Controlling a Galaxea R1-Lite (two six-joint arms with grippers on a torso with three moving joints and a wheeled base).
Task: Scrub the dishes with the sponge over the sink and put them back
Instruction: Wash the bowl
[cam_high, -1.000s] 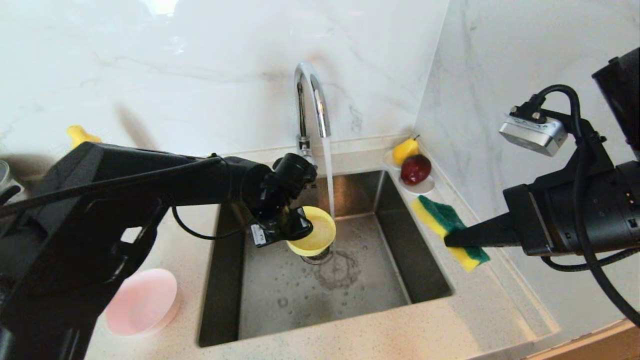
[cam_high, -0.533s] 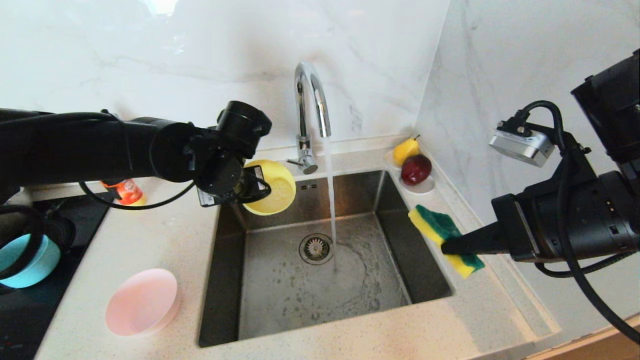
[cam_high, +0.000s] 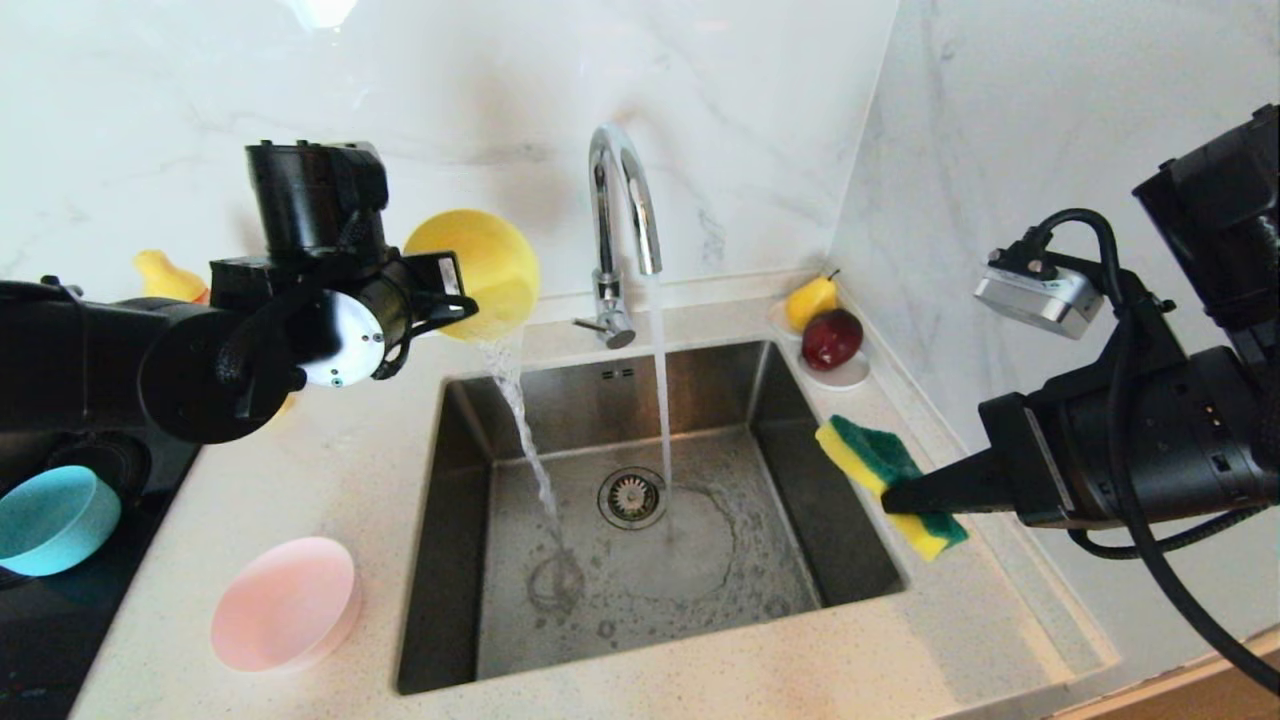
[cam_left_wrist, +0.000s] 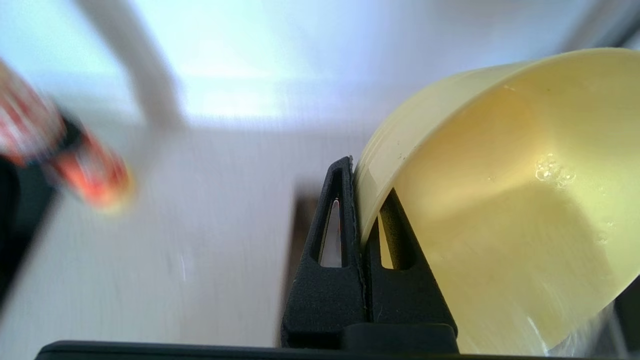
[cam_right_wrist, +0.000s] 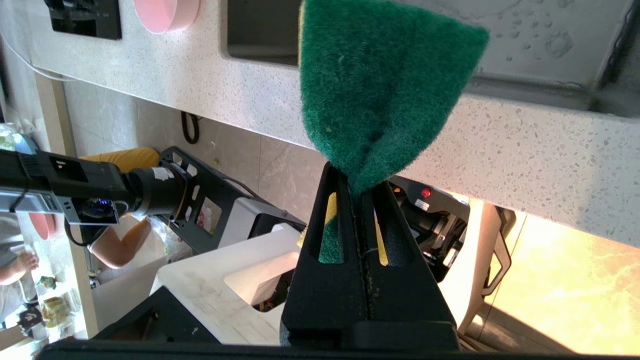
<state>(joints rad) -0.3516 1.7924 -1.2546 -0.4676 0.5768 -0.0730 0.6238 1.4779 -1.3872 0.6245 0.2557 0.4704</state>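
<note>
I've got the left gripper (cam_high: 455, 300) clenched on the rim of the yellow bowl (cam_high: 485, 268), tipped on its side w/ water pouring from it down into the sink (cam_high: 640, 600) below, faucet (cam_high: 622, 215) running just to the bowl's right. Right gripper (cam_high: 895, 490) is pinched tight on the sponge (cam_high: 865, 455), green face up, above the sink's right edge & well apart from the bowl. Pink bowl (cam_high: 285, 603) sits on the counter (cam_high: 330, 450) below the left gripper, teal bowl on the stovetop left of the counter.
</note>
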